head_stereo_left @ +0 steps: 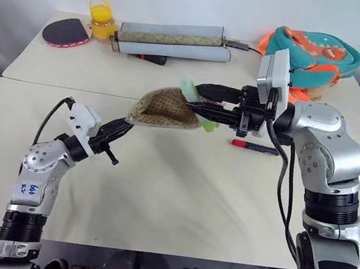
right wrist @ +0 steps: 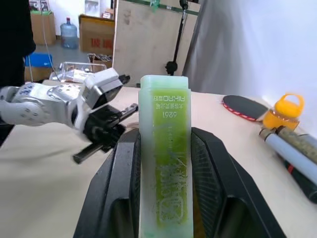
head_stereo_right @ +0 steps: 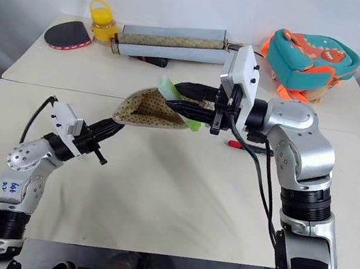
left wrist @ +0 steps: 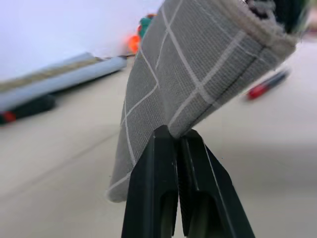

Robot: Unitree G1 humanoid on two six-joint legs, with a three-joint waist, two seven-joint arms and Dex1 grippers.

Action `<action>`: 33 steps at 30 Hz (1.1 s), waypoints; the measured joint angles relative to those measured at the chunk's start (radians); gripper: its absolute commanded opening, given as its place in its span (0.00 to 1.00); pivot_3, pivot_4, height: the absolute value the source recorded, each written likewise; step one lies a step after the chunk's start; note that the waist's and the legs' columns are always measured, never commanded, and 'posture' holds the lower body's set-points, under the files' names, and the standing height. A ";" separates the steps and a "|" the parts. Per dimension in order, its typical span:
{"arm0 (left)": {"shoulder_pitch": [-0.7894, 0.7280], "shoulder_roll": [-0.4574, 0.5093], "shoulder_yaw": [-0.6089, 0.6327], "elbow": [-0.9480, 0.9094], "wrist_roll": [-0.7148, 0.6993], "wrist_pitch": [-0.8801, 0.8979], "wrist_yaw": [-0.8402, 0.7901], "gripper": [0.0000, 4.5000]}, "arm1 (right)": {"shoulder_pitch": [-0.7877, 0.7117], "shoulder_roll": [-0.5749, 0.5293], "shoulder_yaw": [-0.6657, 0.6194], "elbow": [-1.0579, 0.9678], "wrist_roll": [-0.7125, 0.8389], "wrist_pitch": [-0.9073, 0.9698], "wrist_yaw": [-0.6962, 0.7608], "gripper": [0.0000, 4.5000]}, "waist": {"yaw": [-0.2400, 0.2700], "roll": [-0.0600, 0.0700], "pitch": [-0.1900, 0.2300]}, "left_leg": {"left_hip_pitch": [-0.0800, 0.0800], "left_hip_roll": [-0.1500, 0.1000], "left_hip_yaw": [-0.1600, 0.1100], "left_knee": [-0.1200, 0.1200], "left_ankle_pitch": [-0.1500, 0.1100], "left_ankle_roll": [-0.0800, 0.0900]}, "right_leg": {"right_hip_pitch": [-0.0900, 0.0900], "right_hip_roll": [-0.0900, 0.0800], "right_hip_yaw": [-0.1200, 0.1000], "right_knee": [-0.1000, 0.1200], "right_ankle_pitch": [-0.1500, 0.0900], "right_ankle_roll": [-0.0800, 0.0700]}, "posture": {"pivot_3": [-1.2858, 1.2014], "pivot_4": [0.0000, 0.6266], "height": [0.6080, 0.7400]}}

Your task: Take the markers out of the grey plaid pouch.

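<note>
The grey plaid pouch (head_stereo_left: 167, 110) hangs above the table, its brownish dotted lining facing up. My left gripper (head_stereo_left: 127, 123) is shut on the pouch's near corner; the left wrist view shows its fingers (left wrist: 163, 188) pinching the gridded fabric (left wrist: 188, 64). My right gripper (head_stereo_left: 194, 99) is level at the pouch's far end, shut on the bright green marker (right wrist: 164, 163), which stands crosswise between its fingers. The marker's green ends (head_stereo_left: 188, 86) stick out above and below the fingers. The red marker (head_stereo_left: 254, 146) lies on the table under my right forearm.
At the table's back lie two long grey rolled mats (head_stereo_left: 171, 42), a yellow bottle (head_stereo_left: 101, 21), a red-edged paddle (head_stereo_left: 66, 32) and a dark pen (head_stereo_left: 150, 58). A teal-and-orange backpack (head_stereo_left: 314, 57) sits back right. A seam (head_stereo_left: 70, 87) joins two tabletops.
</note>
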 measured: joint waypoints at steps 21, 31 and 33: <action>0.228 0.041 -0.066 -0.028 0.191 -0.148 0.113 0.69 | 0.262 -0.086 0.193 0.335 -0.471 -0.470 -0.057 0.75 | -0.002 0.000 0.000 | 0.001 0.002 0.005 0.001 -0.001 0.000 | -0.005 -0.004 0.001 0.006 0.000 0.000 | 0.52 0.24 1.00; 0.492 0.053 0.169 -0.267 -0.233 0.091 0.005 0.77 | 0.456 -0.078 -0.129 0.173 -0.150 -0.332 -0.053 0.90 | 0.003 0.001 0.001 | 0.001 0.005 -0.001 0.001 -0.006 0.000 | 0.003 -0.003 0.002 -0.004 0.000 0.000 | 0.52 0.24 1.00; 0.526 0.054 0.230 -0.277 -0.268 0.125 0.013 0.77 | 0.532 -0.090 -0.186 0.182 -0.138 -0.370 -0.052 0.90 | 0.007 0.001 0.001 | 0.001 0.003 0.000 0.002 -0.007 0.001 | 0.003 -0.003 0.002 -0.007 0.000 0.000 | 0.52 0.24 1.00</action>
